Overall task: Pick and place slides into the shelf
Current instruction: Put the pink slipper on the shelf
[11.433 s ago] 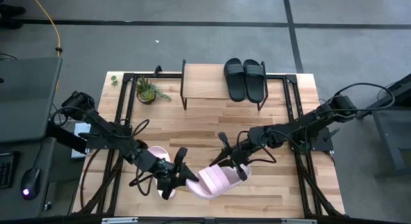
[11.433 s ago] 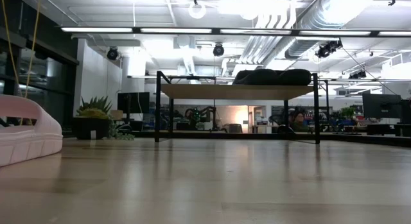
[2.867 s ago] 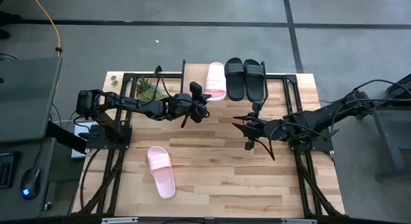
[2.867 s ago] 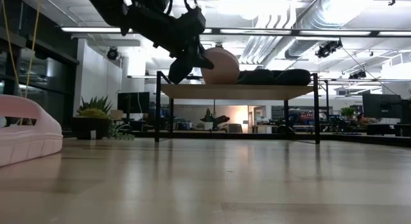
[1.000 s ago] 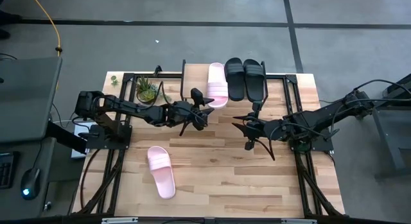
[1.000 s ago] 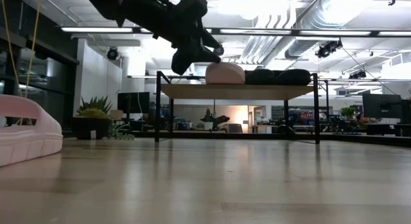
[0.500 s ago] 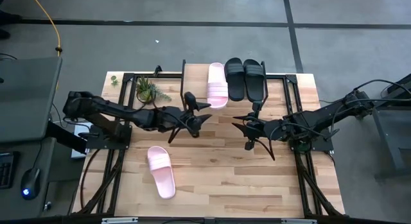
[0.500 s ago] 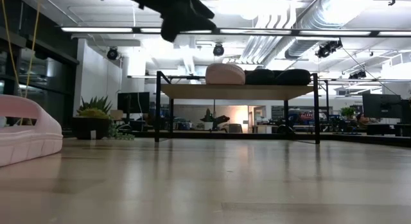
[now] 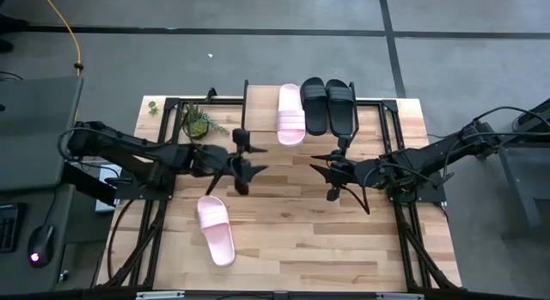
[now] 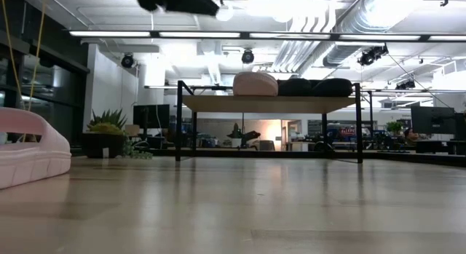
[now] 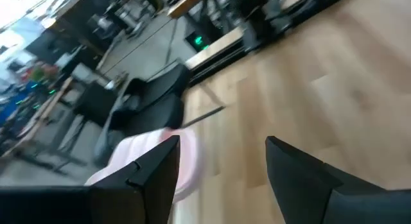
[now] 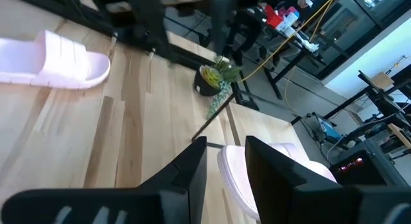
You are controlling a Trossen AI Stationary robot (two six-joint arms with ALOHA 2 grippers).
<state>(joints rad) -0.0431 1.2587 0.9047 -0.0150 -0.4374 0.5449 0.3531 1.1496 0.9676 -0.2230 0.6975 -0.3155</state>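
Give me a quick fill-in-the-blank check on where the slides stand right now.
The shelf holds ___ slides.
The pink slide on the shelf lies beside the ___ pair.
The other pink slide lies on the ___.
The left gripper holds ___.

Missing words: three; black; table; nothing

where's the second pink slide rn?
In the high view the loose pink slide lies on the tabletop near the front-left, off the shelf, just in front of the left gripper.
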